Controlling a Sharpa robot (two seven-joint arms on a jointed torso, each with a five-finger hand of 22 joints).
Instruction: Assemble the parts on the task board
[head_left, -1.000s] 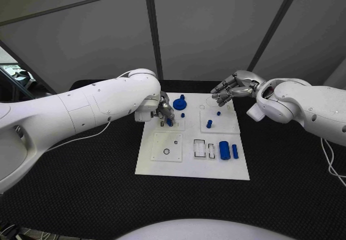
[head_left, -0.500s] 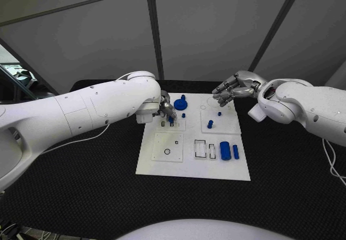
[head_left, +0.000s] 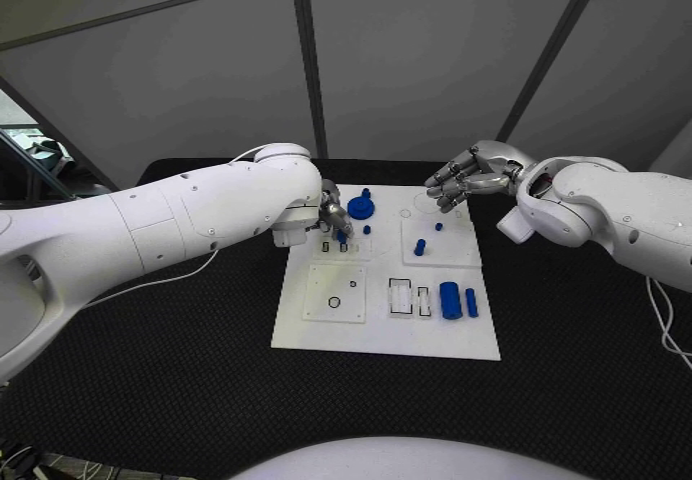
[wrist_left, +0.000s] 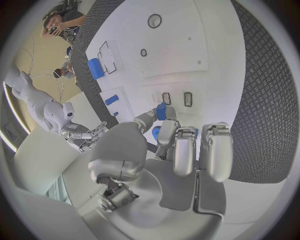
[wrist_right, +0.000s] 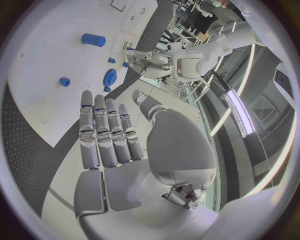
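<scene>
A black desk (head_left: 144, 380) carries one white board (head_left: 387, 292) at the centre of the frame, marked with square panels and slots. Blue parts lie on it: one gear (head_left: 361, 209) at its upper edge, one large cylinder (head_left: 450, 300) with a slimmer bar (head_left: 470, 302) beside it at the lower right, and four small pegs (head_left: 420, 246) near the top. The left hand (head_left: 332, 222) pinches one small blue piece (wrist_left: 161, 111) over two slots at the board's upper left. The right hand (head_left: 459, 180) hovers above the board's upper right corner, released, fingers straight.
</scene>
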